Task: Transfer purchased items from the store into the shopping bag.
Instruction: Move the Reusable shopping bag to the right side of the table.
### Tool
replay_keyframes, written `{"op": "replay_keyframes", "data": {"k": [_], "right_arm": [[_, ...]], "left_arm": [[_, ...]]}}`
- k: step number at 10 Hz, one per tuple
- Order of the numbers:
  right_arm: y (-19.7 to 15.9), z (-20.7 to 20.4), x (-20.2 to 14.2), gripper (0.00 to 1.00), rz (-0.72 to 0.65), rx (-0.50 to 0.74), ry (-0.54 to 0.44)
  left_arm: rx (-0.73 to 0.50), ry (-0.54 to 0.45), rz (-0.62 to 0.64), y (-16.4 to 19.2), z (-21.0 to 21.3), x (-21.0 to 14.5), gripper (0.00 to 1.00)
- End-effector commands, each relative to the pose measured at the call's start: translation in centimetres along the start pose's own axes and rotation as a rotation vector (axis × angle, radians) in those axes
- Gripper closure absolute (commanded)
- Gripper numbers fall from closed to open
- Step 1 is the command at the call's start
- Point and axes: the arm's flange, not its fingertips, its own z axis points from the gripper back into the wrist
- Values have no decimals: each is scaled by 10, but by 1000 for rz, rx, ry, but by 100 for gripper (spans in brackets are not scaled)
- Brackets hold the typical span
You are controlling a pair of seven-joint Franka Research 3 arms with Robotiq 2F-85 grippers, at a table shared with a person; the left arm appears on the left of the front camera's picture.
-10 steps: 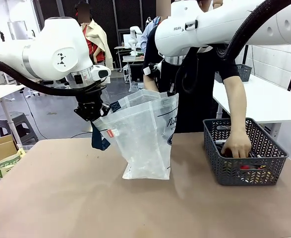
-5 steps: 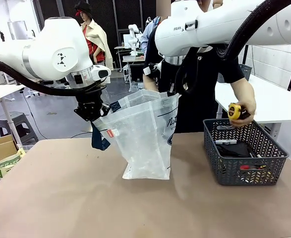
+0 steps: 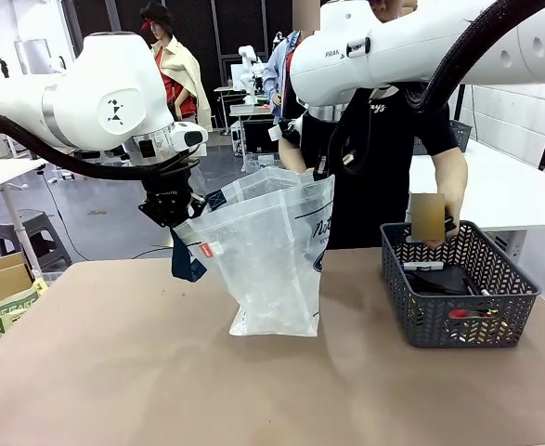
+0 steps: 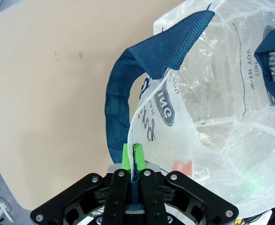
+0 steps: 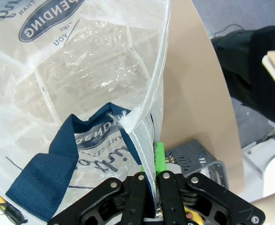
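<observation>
Brown tabletop (image 3: 114, 372), whitish bag (image 3: 272, 251) upright at its middle, left gripper (image 4: 131, 152) jaws clamped on one rim at a navy handle (image 4: 123, 79), right gripper (image 5: 152, 157) jaws clamped on the opposite rim, grey basket (image 3: 458, 321) alongside, person's hand (image 3: 450, 229) above it, possibly holding something.

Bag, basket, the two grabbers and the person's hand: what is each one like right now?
shopping bag: upright on the table, mouth held open.
left gripper: shut on the bag's rim by a navy handle.
right gripper: shut on the bag's opposite rim.
basket: upright on the table, items inside.
person's hand: raised over the basket, gripping something too blurred to name.
</observation>
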Motion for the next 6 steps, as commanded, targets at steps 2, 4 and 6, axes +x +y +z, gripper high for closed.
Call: {"op": "replay_keyframes", "data": {"k": [2,4,6], "right_arm": [[-1,0,-1,100,-7,-1,1],[-1,0,-1,100,-7,-1,1],[-1,0,-1,100,-7,-1,1]], "left_arm": [[-5,-1,10,1,2,0,100],[-5,-1,10,1,2,0,100],[-5,-1,10,1,2,0,100]]}}
